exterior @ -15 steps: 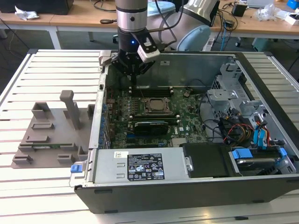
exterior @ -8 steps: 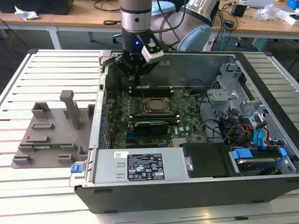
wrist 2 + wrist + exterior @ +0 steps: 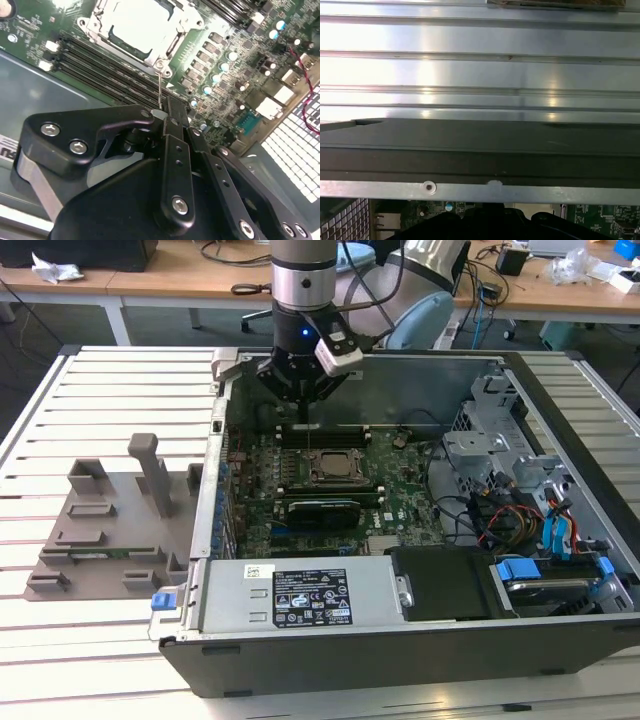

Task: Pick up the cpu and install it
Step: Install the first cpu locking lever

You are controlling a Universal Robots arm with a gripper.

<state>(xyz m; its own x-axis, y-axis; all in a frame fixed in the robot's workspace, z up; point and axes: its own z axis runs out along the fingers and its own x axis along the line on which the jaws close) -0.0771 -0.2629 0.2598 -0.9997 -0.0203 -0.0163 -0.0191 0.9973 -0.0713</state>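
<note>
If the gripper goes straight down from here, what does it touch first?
Probably the memory slots on the motherboard, just behind the socket holding the cpu; the gripper points down there, though depth is unclear.

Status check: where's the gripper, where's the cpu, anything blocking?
Gripper over the open computer case, fingers together, nothing held. Cpu seated in socket frame on the motherboard. Nothing on top of it.

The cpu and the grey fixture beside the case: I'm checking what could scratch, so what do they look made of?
The cpu shows a pale, silvery lid with a bright sheen, likely metal. The grey fixture looks like matte moulded plastic, uniform and unreflective, though that is only its look.
</note>
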